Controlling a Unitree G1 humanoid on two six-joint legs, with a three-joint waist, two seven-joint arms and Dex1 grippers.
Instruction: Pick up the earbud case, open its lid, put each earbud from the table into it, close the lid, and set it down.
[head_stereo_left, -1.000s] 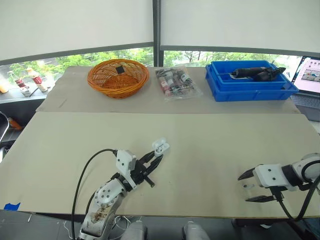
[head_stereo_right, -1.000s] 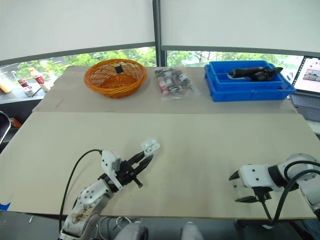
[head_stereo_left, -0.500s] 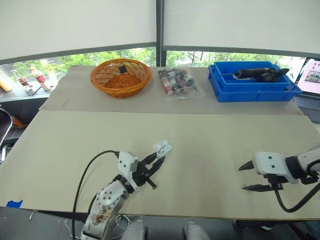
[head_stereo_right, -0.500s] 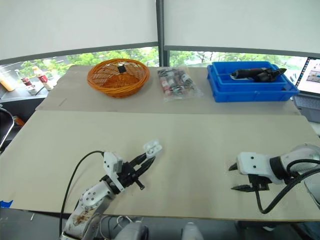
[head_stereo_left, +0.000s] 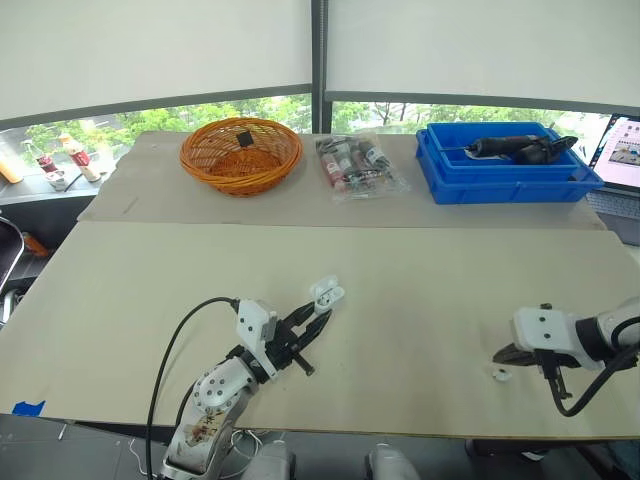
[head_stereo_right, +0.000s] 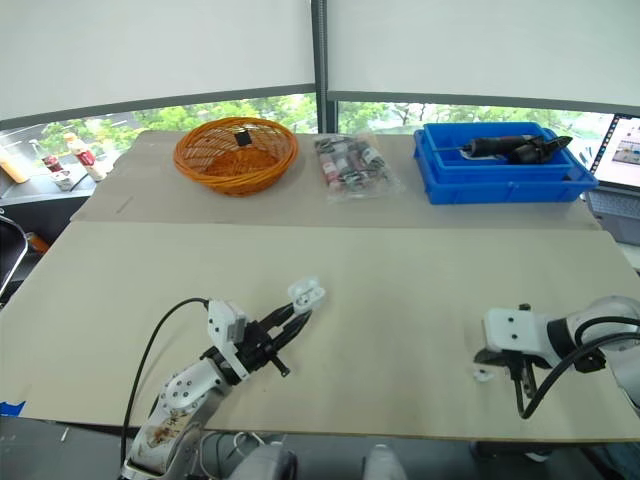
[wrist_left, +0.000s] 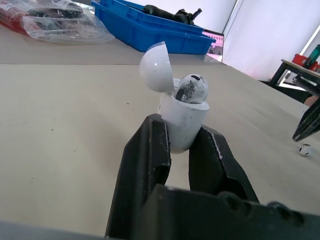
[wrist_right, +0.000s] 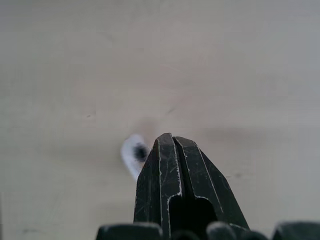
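Left wrist view: earbud case (wrist_left: 182, 122) open, one earbud (wrist_left: 192, 89) inside.

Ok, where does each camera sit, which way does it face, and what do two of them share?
Left eye view: on the head, looking forward and down at the table; both arms show.
Right eye view: beside it, same scene, same arms.
Left wrist view: along the left gripper, shut on the open earbud case.
Right wrist view: down the shut right gripper at the loose earbud.
Shared: both wrist views show that earbud.
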